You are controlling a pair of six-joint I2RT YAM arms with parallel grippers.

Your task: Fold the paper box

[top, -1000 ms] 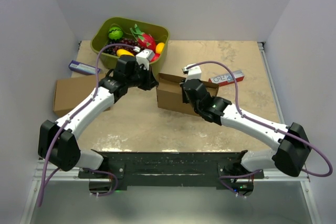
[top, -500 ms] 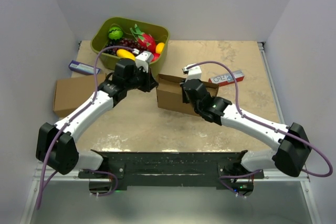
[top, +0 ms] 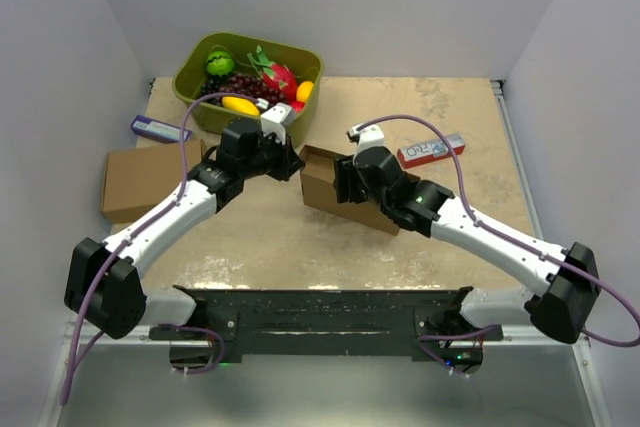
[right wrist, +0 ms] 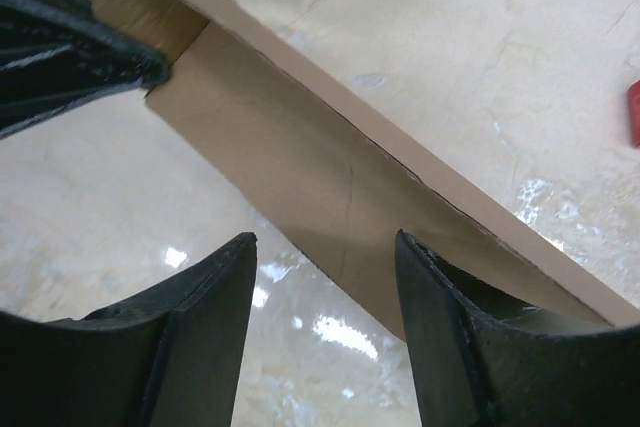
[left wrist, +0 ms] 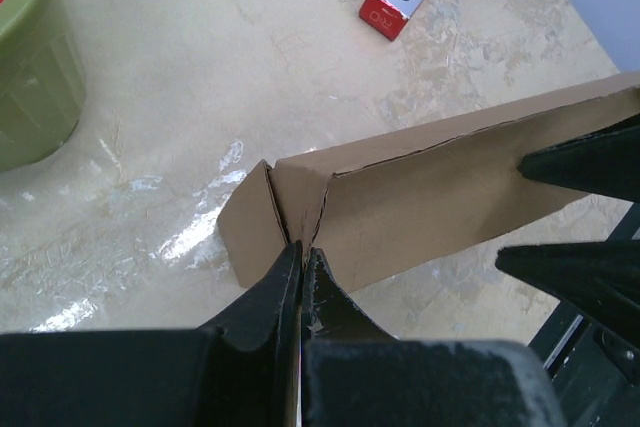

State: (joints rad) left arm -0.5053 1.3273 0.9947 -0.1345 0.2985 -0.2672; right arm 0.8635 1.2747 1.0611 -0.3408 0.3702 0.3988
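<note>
While in left tool (left wrist: 301, 259), paper box (left wrist: 430, 187).

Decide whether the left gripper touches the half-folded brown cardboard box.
Touching: left wrist view shows the left gripper pinching a flap of the brown cardboard box.

Two cardboard boxes: paper box (top: 318, 185) at centre, other box (top: 140, 179) at 9 o'clock. One green fruit tub (top: 188, 75), 11 o'clock. Two small cartons: purple carton (top: 158, 129) at 10 o'clock, red carton (top: 430, 150) at 2 o'clock. Two arms: left arm (top: 170, 217), right arm (top: 490, 237).
</note>
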